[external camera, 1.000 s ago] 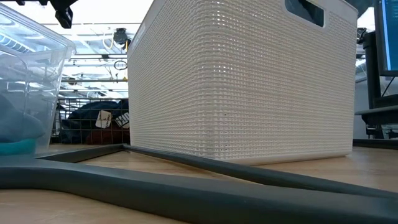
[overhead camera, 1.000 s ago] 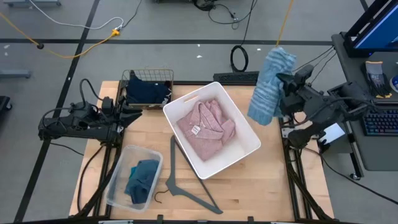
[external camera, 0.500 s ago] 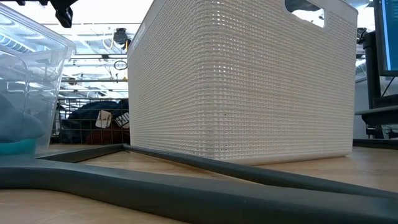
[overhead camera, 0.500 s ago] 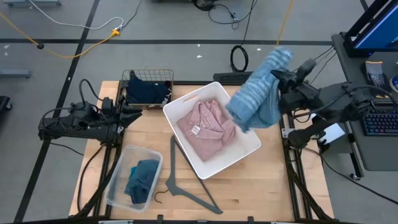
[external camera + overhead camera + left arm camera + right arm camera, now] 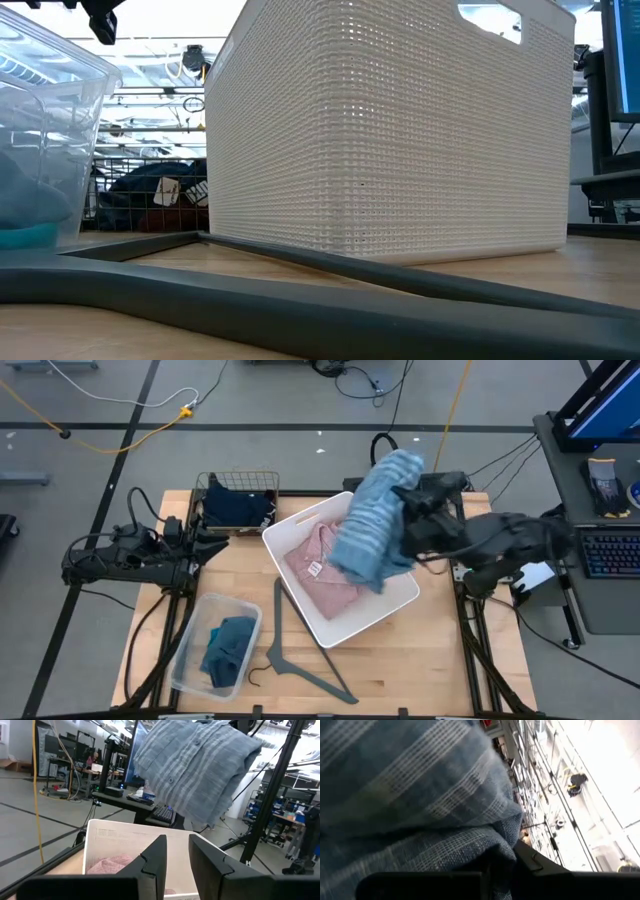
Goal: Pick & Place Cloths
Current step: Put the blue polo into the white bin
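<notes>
My right gripper (image 5: 413, 500) is shut on the blue striped shirt (image 5: 372, 530), which hangs in the air over the far right part of the white basket (image 5: 400, 603). The left wrist view shows the shirt (image 5: 195, 770) bunched above the basket (image 5: 115, 835). Pink fleece (image 5: 325, 565) lies inside the basket. Navy cloth (image 5: 235, 508) fills a wire basket at the far edge. Teal cloth (image 5: 228, 648) lies in a clear bin. My left gripper (image 5: 207, 546) waits at the table's left, narrowly open, pointing at the white basket. My right gripper holds the blue striped shirt by a bunched upper part (image 5: 490, 845), pinched between the two fingers; the cloth itself hides how many layers. The fingers come level from the table's right. The shirt is lifted clear and droops slack below and left of the gripper.
A grey plastic hanger (image 5: 300, 650) lies on the table near the white basket's near corner, and shows close up in the low view (image 5: 300, 290). The clear bin (image 5: 190, 660) sits at the near left. Bare wood shows at the table's near right.
My right gripper has moved from over the table's far right part toward the left, over the white basket, staying shut. The shirt has swung with it, from hanging straight down to bunched and trailing above the basket and the pink fleece.
</notes>
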`<state>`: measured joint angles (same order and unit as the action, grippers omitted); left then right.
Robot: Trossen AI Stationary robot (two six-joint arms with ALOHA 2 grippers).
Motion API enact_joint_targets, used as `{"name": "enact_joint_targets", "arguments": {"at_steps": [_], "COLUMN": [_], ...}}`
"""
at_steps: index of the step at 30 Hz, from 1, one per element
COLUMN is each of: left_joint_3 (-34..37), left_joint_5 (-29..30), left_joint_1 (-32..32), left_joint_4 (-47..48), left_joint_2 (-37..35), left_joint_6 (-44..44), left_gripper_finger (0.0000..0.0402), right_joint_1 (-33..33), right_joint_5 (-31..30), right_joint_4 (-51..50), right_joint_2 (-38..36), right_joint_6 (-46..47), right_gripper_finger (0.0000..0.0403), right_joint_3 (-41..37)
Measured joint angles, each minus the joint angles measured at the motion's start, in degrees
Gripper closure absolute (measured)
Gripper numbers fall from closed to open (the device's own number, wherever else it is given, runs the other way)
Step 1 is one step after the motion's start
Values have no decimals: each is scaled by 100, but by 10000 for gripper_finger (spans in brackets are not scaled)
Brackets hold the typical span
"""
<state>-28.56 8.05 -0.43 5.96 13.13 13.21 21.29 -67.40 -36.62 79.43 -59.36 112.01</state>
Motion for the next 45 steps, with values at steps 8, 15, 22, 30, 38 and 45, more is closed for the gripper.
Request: {"name": "enact_joint_targets", "arguments": {"at_steps": [8, 15, 22, 30, 38, 45], "left_joint_3": [0, 0, 0, 0, 0, 0], "left_joint_5": [-66, -71, -72, -70, -66, -67], "left_joint_1": [0, 3, 2, 2, 0, 0], "left_joint_4": [39, 177, 170, 173, 175, 201], "left_joint_2": [0, 0, 0, 0, 0, -1], "left_joint_6": [2, 9, 59, 55, 39, 39], "left_gripper_finger": [321, 321, 321, 321, 321, 321], "right_joint_1": [-926, -2123, -3340, -4496, -5803, -6810], "right_joint_5": [199, 1975, 3562, 5117, 6620, 7136], "right_joint_4": [-738, -2452, -3412, -4399, -5338, -5335], "right_joint_2": [223, 173, 158, 478, 861, 882], "right_joint_6": [1151, 3213, 4358, 5285, 5722, 5773], "right_gripper_finger": [384, 384, 384, 384, 384, 384], "right_joint_3": [0, -2, 163, 1217, 1822, 1676]}}
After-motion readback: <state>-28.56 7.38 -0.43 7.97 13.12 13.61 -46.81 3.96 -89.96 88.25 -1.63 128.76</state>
